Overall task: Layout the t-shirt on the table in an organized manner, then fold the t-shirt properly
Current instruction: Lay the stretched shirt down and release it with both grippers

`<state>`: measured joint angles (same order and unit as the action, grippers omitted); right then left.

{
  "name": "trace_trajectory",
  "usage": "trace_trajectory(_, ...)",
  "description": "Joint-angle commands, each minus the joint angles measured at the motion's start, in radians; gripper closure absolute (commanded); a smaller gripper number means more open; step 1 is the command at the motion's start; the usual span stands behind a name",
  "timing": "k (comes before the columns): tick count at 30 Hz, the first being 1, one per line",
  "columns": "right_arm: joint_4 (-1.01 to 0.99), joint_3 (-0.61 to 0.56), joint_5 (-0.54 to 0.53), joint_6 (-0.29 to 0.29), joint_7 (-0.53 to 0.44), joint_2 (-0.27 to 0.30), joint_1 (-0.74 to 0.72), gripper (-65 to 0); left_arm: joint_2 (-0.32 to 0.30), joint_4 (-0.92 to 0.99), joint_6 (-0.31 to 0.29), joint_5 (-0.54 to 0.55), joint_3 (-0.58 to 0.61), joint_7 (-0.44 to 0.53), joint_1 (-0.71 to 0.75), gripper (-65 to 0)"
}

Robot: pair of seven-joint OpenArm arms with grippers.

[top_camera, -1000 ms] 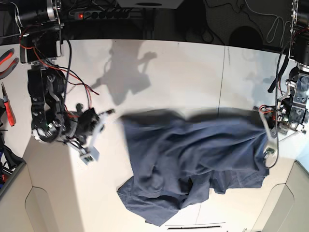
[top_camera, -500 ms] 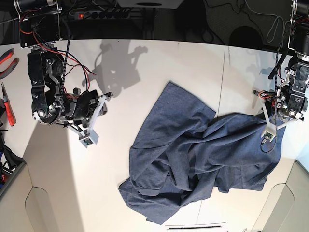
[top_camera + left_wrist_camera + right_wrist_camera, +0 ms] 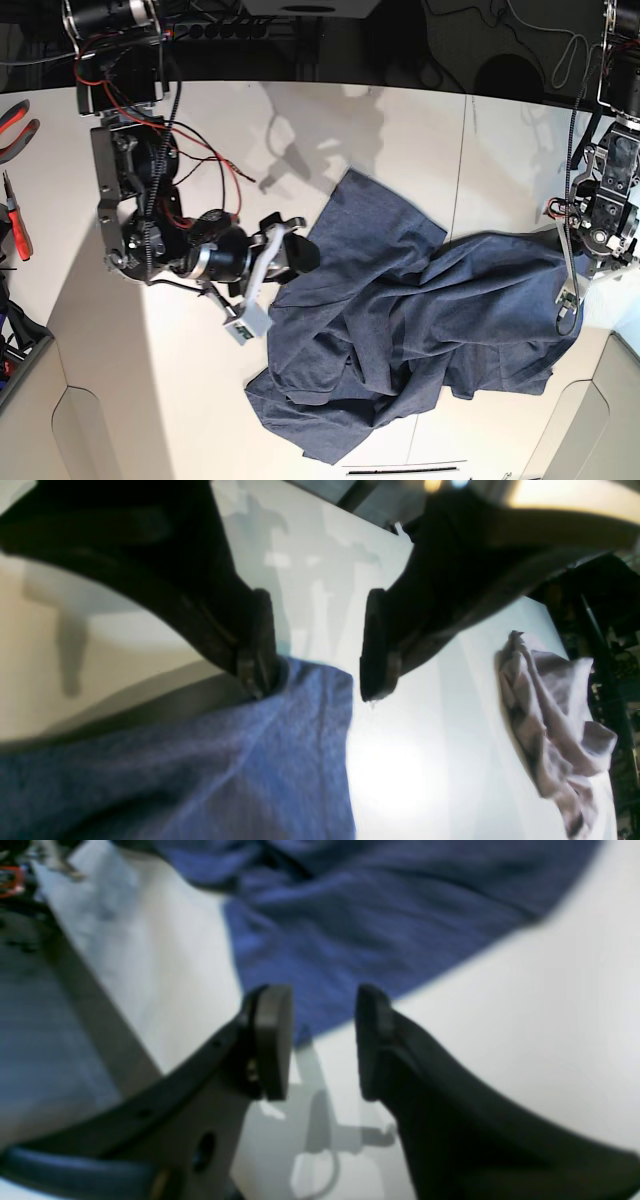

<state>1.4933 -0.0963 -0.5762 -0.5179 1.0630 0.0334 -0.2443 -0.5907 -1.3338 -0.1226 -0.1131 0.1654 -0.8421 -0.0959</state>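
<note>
The navy t-shirt (image 3: 400, 320) lies crumpled on the white table (image 3: 400, 130), one corner pointing toward the back and folds bunched at the front. No lettering shows. My right gripper (image 3: 290, 245) hovers at the shirt's left edge. In the right wrist view it (image 3: 322, 1040) is open, with the shirt (image 3: 375, 905) just beyond the tips and nothing clamped. My left gripper (image 3: 566, 300) is at the shirt's right edge. In the left wrist view it (image 3: 315, 675) is open, and a shirt corner (image 3: 200, 770) lies loose by one finger (image 3: 257, 650).
A dark seam (image 3: 462, 170) crosses the table right of centre. Red-handled pliers (image 3: 15, 125) lie at the far left edge and cables hang along the dark back. A crumpled pale cloth (image 3: 550, 730) shows in the left wrist view. A black strip (image 3: 405, 468) lies at the front edge.
Both grippers went from shut to open and the stretched shirt dropped into a crumpled heap. The right arm has swung toward the shirt's left edge. The left gripper stays at the right edge.
</note>
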Motion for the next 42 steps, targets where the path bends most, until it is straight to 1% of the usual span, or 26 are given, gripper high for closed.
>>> trace_trajectory(1, 0.02, 0.002, -0.018, -0.011, -0.02, -0.016, -0.025, -21.7, -0.019, -0.035, 0.014, -0.015, -0.008, 0.003, -0.02, -30.3)
trace_trajectory(2, 0.02, 0.003, -0.018, -0.012, -0.02, -0.028, -0.026, -21.7, -0.019, -0.051, 0.013, -0.015, -0.008, -0.016, -0.02, -30.3)
trace_trajectory(4, 0.02, 0.003, -0.018, -0.012, -0.02, -0.049, -0.027, -21.6, -0.019, -0.09, -0.031, -0.01, -0.008, -0.064, -0.02, -30.3)
trace_trajectory(6, 0.02, 0.003, -0.018, -0.012, -0.022, -0.064, -0.027, -21.6, -0.022, -0.126, -0.078, 0.024, -0.008, -0.121, -0.02, -30.3)
trace_trajectory(8, 0.02, 0.002, -0.018, -0.012, -0.033, -0.075, -0.027, -21.7, -0.03, -0.16, -0.107, 0.073, -0.008, -0.149, -0.02, -30.3)
trace_trajectory(11, 0.02, 0.002, -0.014, -0.012, -0.056, -0.083, -0.027, -21.6, -0.044, -0.203, -0.109, 0.121, -0.008, -0.139, -0.021, -30.3)
trace_trajectory(12, 0.02, 0.002, -0.006, -0.012, -0.068, -0.084, -0.027, -21.6, -0.045, -0.211, -0.105, 0.121, -0.01, -0.108, -0.021, -30.3)
trace_trajectory(13, 0.019, 0.002, 0.006, -0.012, -0.082, -0.086, -0.027, -21.0, -0.044, -0.212, -0.09, 0.121, -0.011, -0.056, -0.021, -29.8)
trace_trajectory(14, 0.019, 0.002, 0.026, -0.012, -0.098, -0.088, -0.027, -18.4, -0.043, -0.21, -0.067, 0.121, -0.011, -0.001, -0.02, -27.7)
trace_trajectory(15, 0.019, 0.002, 0.051, -0.011, -0.111, -0.092, -0.027, -13.5, -0.039, -0.206, -0.045, 0.119, -0.011, 0.048, -0.02, -22.1)
trace_trajectory(17, 0.019, -0.004, 0.101, -0.01, -0.131, -0.101, -0.026, 0.0, -0.034, -0.194, -0.007, 0.105, -0.012, 0.14, -0.021, -4.3)
trace_trajectory(18, 0.018, -0.01, 0.119, -0.01, -0.142, -0.103, -0.026, 0.0, -0.031, -0.183, 0.015, 0.088, -0.011, 0.182, -0.021, 0.0)
trace_trajectory(19, 0.016, -0.018, 0.132, -0.01, -0.159, -0.103, -0.026, 0.0, -0.027, -0.168, 0.038, 0.069, -0.012, 0.214, -0.023, 0.0)
trace_trajectory(22, -0.004, -0.056, 0.183, -0.01, -0.247, -0.103, -0.027, 0.0, -0.018, -0.087, 0.089, 0.045, -0.011, 0.243, -0.05, 0.0)
trace_trajectory(24, -0.033, -0.088, 0.209, -0.009, -0.314, -0.104, -0.027, 0.0, -0.013, -0.005, 0.101, 0.05, -0.011, 0.248, -0.082, 0.0)
trace_trajectory(26, -0.072, -0.123, 0.237, -0.002, -0.335, -0.111, -0.027, 0.0, -0.005, 0.083, 0.112, 0.053, -0.011, 0.248, -0.114, 0.0)
trace_trajectory(30, -0.182, -0.175, 0.312, -0.001, -0.334, -0.126, -0.026, 0.0, 0.004, 0.21, 0.111, 0.099, -0.011, 0.248, -0.142, 0.0)
trace_trajectory(31, -0.212, -0.183, 0.339, 0.014, -0.334, -0.126, -0.026, 0.0, 0.007, 0.228, 0.111, 0.102, -0.011, 0.248, -0.141, 0.0)
trace_trajectory(32, -0.243, -0.186, 0.373, 0.045, -0.339, -0.126, -0.026, 0.0, 0.01, 0.242, 0.111, 0.103, -0.011, 0.249, -0.139, 0.0)
trace_trajectory(34, -0.302, -0.187, 0.449, 0.108, -0.379, -0.125, -0.027, 0.0, 0.019, 0.256, 0.106, 0.104, -0.011, 0.267, -0.136, 0.0)
trace_trajectory(35, -0.328, -0.187, 0.481, 0.124, -0.404, -0.124, -0.027, 0.0, 0.024, 0.257, 0.103, 0.107, -0.011, 0.275, -0.135, 0.0)
trace_trajectory(36, -0.346, -0.187, 0.505, 0.13, -0.421, -0.125, -0.027, 0.0, 0.029, 0.257, 0.094, 0.119, -0.011, 0.281, -0.135, 0.0)
trace_trajectory(38, -0.369, -0.187, 0.517, 0.13, -0.418, -0.124, -0.026, 0.0, 0.035, 0.257, 0.064, 0.157, -0.011, 0.302, -0.135, 0.0)
trace_trajectory(42, -0.374, -0.187, 0.525, 0.13, -0.337, -0.108, -0.026, 0.0, 0.051, 0.257, 0.024, 0.166, -0.011, 0.34, -0.134, 0.0)
